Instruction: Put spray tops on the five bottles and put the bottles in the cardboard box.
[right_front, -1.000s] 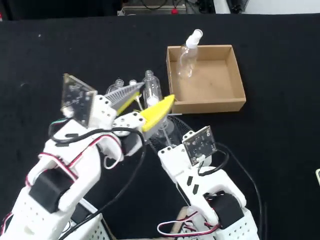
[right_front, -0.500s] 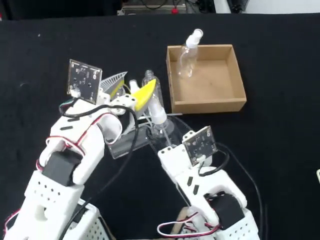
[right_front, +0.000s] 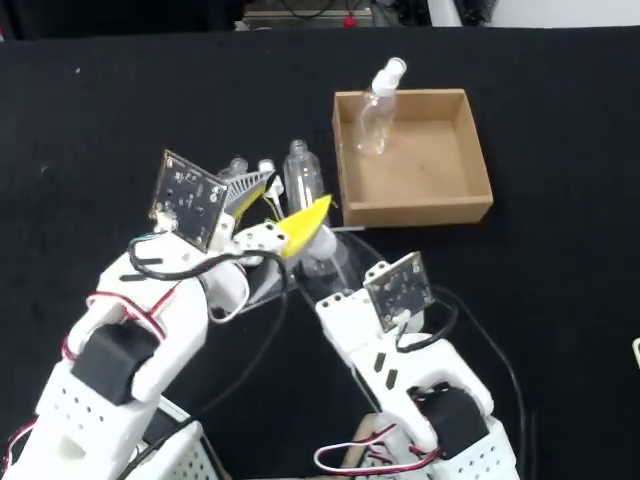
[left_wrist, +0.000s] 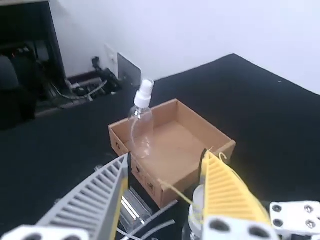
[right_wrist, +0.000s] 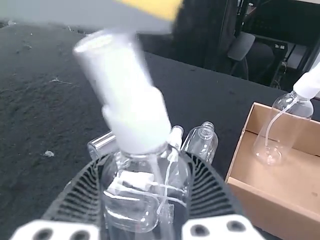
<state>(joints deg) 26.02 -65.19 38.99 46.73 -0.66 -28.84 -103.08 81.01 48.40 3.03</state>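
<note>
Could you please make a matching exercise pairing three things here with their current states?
1. brown cardboard box
2. open-necked clear plastic bottle
3. right arm's black tool

A. closed around a clear bottle with white spray top
B. holds one capped clear bottle, leaning in a corner
C. lies on the black table beside the box

Pairs: 1-B, 2-C, 3-A
</note>
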